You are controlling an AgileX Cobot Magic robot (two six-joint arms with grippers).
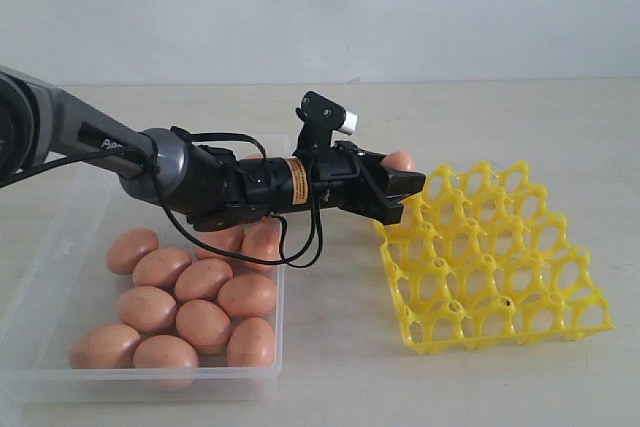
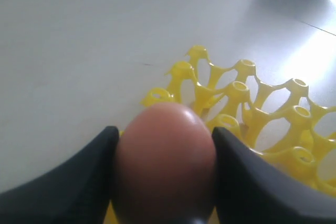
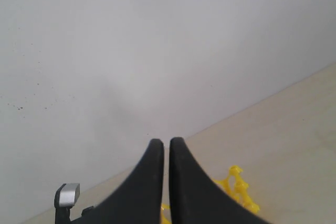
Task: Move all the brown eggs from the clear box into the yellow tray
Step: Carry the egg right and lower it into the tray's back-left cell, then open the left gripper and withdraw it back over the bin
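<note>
While most of the held egg (image 1: 400, 160) is hidden behind the dark fingers in the exterior view, its orange-brown top shows above them, at the upper-left corner of the yellow tray (image 1: 487, 260). The left wrist view gives it plainly: one egg (image 2: 165, 166), blurred by closeness and cut off at the bottom edge of the frame, is pinched on both sides by the left end effector (image 2: 165, 132), whose jaws stand wide around it. Behind it are the tray's (image 2: 236, 87) raised pegs, with the tray's right side running out of frame.

At the lower left of the exterior view the clear box (image 1: 40, 277) holds the other brown eggs (image 1: 203, 325). Nine lie in full view and two more at the upper right of the group are partly covered by the arm and its looping black cable (image 1: 300, 247), so eleven can be counted; whether more sit behind the arm I cannot tell. The box's lower-left corner is cut off by the frame.

One tray, one box and the left end effector (image 1: 403, 187) are all over the pale desk (image 1: 350, 367).

The right end effector (image 3: 166, 142) shows only in its own wrist view, its two dark fingers pressed together with nothing between them, before a white wall (image 3: 157, 51); a scrap of the yellow tray (image 3: 236, 182) shows beside them.
</note>
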